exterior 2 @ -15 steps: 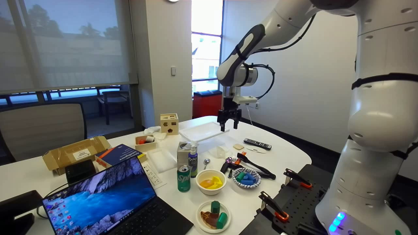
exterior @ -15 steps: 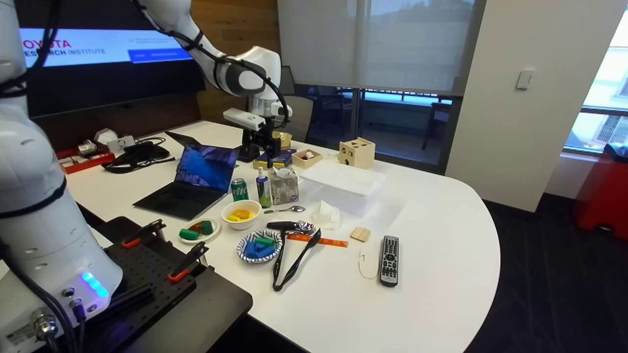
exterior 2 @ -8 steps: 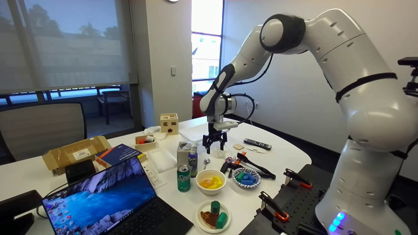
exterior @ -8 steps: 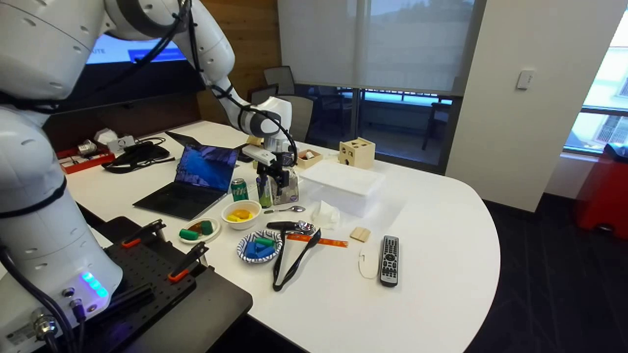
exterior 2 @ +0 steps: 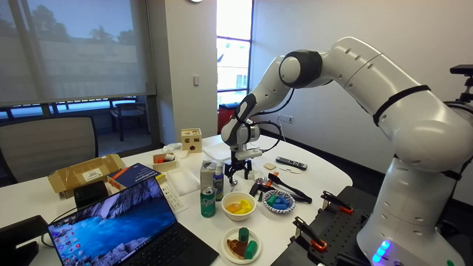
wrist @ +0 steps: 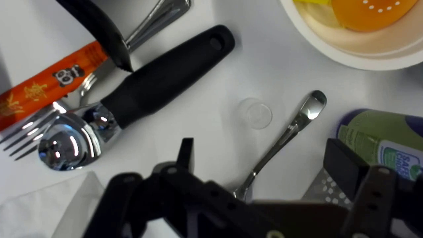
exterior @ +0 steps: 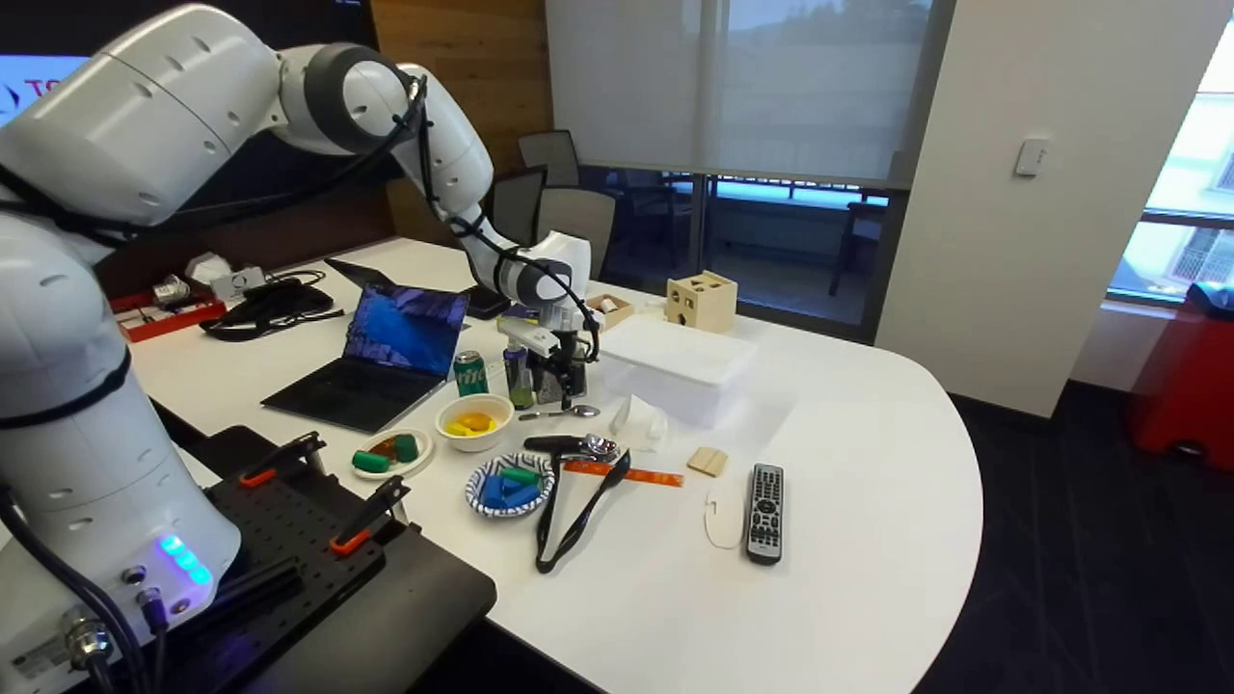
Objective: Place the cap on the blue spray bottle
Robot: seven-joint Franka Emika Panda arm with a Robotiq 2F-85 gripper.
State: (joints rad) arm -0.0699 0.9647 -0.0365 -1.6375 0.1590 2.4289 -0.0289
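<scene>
Pincer (wrist: pixel 266 158) wide, nothing in grip, above the spoon (wrist: pixel 286 137). Cap (wrist: pixel 259 115), if it's the clear round piece, sits on the table (exterior: pixel 839 453) between spoon and scoop (wrist: pixel 132 99); can't tell which end is up. Blue spray bottle (exterior 2: pixel 218 184) upright across the spoon from it, between robot-side and window-side edges, well in from the rounded end. Nozzle (exterior 2: pixel 218 168) looks bare. My read: nothing done yet; grasp, lift, align, seat all left.

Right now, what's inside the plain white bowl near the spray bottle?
The white bowl holds a yellow piece and an orange piece, the latter white-dotted in the wrist view. Anything directly beneath them is covered.
</scene>
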